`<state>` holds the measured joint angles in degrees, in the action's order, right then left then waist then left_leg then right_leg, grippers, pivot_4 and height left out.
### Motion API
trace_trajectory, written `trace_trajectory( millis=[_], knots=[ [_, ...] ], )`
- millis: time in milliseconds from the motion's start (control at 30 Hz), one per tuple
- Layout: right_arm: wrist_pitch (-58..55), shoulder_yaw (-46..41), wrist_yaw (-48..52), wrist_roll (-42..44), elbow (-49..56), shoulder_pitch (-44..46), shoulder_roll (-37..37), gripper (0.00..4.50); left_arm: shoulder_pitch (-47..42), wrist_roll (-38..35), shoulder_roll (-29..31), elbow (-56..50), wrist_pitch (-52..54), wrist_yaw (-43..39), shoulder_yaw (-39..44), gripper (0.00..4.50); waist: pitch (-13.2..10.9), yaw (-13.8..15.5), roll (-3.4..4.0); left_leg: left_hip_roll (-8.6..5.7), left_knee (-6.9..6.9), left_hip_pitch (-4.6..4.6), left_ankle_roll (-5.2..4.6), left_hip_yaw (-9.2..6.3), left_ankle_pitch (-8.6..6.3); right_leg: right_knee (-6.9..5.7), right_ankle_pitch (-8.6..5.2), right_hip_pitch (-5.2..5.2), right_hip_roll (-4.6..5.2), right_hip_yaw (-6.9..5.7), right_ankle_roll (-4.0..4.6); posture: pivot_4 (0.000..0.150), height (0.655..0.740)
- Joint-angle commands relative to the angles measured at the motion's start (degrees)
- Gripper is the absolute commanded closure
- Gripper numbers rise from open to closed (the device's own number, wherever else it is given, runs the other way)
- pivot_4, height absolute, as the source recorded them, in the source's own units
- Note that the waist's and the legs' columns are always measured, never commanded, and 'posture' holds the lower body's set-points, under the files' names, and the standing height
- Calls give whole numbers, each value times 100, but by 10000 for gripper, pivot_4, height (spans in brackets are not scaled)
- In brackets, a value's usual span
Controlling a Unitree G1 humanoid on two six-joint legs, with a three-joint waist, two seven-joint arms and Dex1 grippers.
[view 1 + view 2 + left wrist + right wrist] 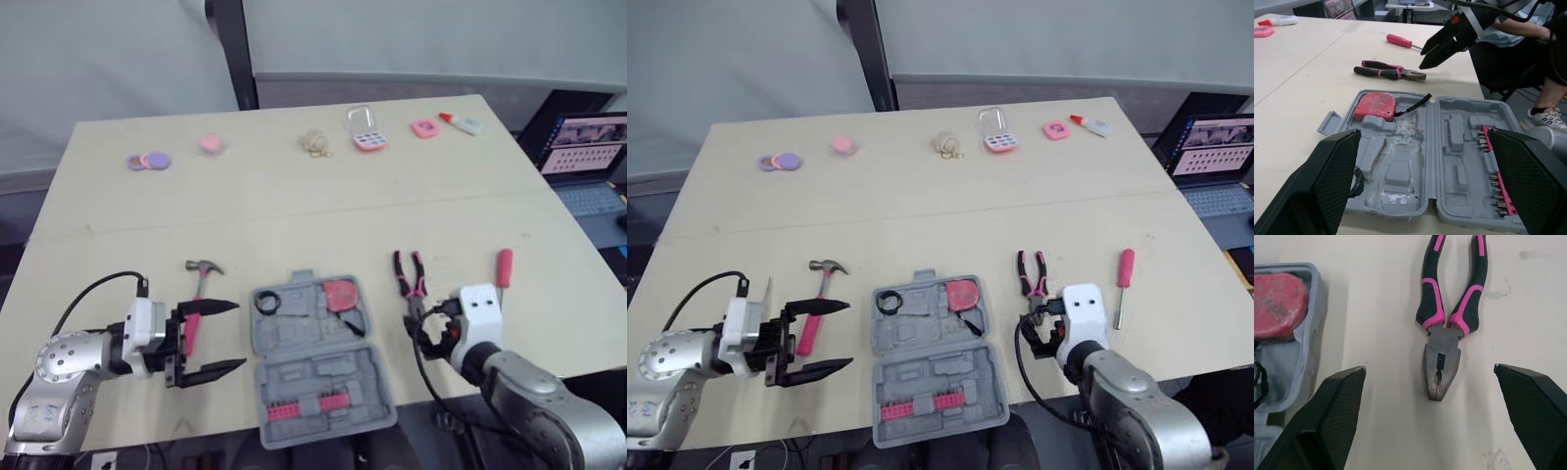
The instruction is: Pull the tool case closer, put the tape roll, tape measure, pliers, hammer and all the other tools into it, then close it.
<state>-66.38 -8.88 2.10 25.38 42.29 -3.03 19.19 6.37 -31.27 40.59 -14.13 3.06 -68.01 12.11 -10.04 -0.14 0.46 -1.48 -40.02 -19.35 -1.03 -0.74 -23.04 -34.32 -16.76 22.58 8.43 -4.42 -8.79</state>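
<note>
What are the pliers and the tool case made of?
Pliers: the head looks like dull dark metal, grey and slightly worn; the handles seem rubbery plastic, black and pink. Tool case: probably moulded plastic, matte grey, with shaped recesses.

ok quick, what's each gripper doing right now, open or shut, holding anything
left gripper: open, holding nothing
right gripper: open, holding nothing, poised over the pliers

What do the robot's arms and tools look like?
The left arm and right arm are shiny silver-grey metal with white wrist blocks. Each has a looping black cable. The left tool and right tool have two pointed black fingers with a criss-cross texture.
</note>
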Motion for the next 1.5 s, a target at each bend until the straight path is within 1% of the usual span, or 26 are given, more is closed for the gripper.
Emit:
trace_trajectory(
  millis=[33,233,367,433,733,967,1500],
  knots=[
    [80,26,-108,-185,-127,147,-104,537,53,-59,93,-349,396,299,22,0,0,1,0,0,0,0,0,-1,0,0,0,0,0,0,0,1500,7400],
    [72,124,-67,-347,-184,261,-212,537,3,-291,202,-657,1107,591,114,0,-1,-6,2,0,1,0,0,-1,0,-3,0,1,0,0,0,1500,7400],
    [83,170,-35,-402,-232,320,-259,537,3,69,106,-755,763,820,168,0,-1,-5,2,0,1,0,0,-2,0,-4,0,1,0,1,0,1500,7400],
    [123,195,-38,-462,-348,371,-260,537,28,152,172,-785,687,757,111,0,-1,-7,2,0,1,0,0,-1,0,-4,0,1,0,0,0,1500,7400],
    [361,208,-29,-697,-1051,694,-288,537,49,89,221,-955,737,696,103,0,-4,-10,8,0,1,0,1,1,0,-3,0,2,0,1,1,1500,7400],
    [362,157,-76,-749,-1485,951,-589,537,131,121,213,-971,665,701,136,0,-6,-14,11,1,2,0,1,1,0,-4,-1,4,-1,0,1,1500,7400],
    [239,214,-81,-1001,-1650,952,-800,537,350,136,219,-1055,578,762,195,0,-6,-11,11,1,2,0,2,-1,-1,-6,-1,3,0,0,1,1500,7400]
  ],
)
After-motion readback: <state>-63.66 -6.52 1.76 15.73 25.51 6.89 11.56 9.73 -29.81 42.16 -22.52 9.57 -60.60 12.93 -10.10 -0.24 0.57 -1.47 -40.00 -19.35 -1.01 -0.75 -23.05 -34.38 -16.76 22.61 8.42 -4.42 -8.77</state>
